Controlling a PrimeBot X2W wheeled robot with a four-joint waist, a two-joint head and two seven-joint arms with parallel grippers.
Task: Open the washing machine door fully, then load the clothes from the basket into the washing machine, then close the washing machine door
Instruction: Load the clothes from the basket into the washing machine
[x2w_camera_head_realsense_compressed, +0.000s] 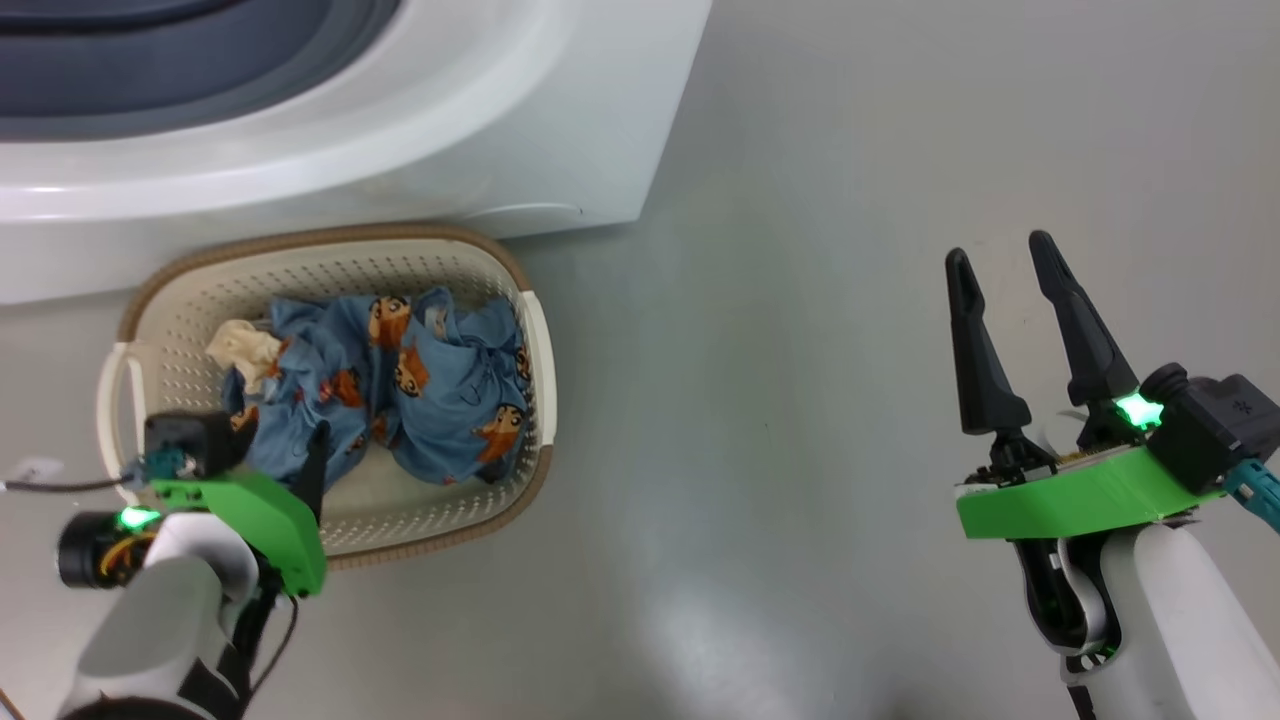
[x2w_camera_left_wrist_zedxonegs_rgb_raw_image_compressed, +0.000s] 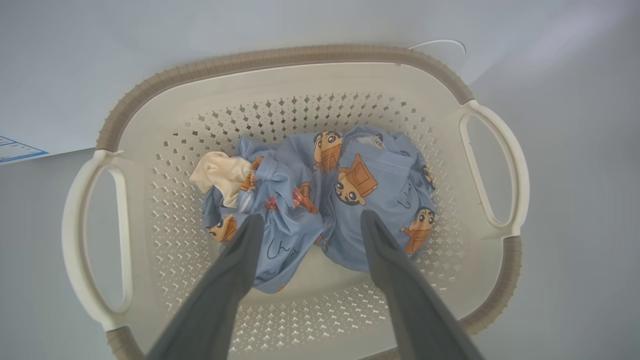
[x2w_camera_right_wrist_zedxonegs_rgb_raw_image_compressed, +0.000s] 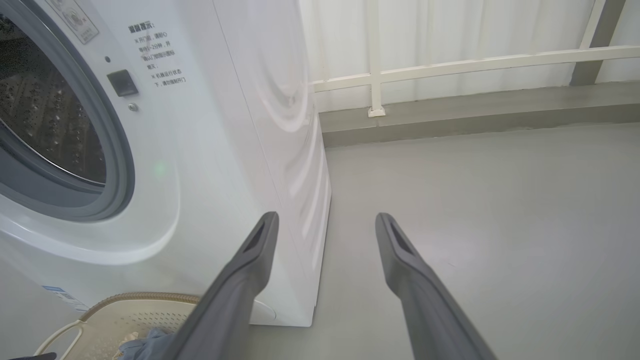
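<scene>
item: laundry load, status at this moment. step one, door opening: judged done, since the perforated steel drum (x2w_camera_right_wrist_zedxonegs_rgb_raw_image_compressed: 45, 115) and its grey gasket (x2w_camera_right_wrist_zedxonegs_rgb_raw_image_compressed: 107, 170) stand uncovered in the right wrist view; how far the washing machine door has swung cannot be told. step two, loading: not yet begun by the look of it. all the clothes (x2w_camera_head_realsense_compressed: 400, 390) lie bunched in the basket (x2w_camera_head_realsense_compressed: 330, 238), a heap of light blue garments printed with orange-brown cartoon figures and a small cream cloth piece (x2w_camera_head_realsense_compressed: 245, 348) tucked at the heap's edge. no fabric shows in the visible part of the drum. step three, door closing: left to do. location: the basket sits on the grey floor (x2w_camera_head_realsense_compressed: 800, 400) just in front of the white washing machine (x2w_camera_head_realsense_compressed: 400, 130), below the drum mouth, close to its front panel. left gripper (x2w_camera_left_wrist_zedxonegs_rgb_raw_image_compressed: 311, 217): fingers spread wide, pointing down into the basket, tips straddling the middle of the blue heap. whether they already touch the cloth cannot be told. nothing is pinched between them. judged poised for the first grab. right gripper (x2w_camera_head_realsense_compressed: 1000, 250): fingers likewise spread wide, empty, hanging over bare floor well apart from the basket, beside the machine's corner.
</scene>
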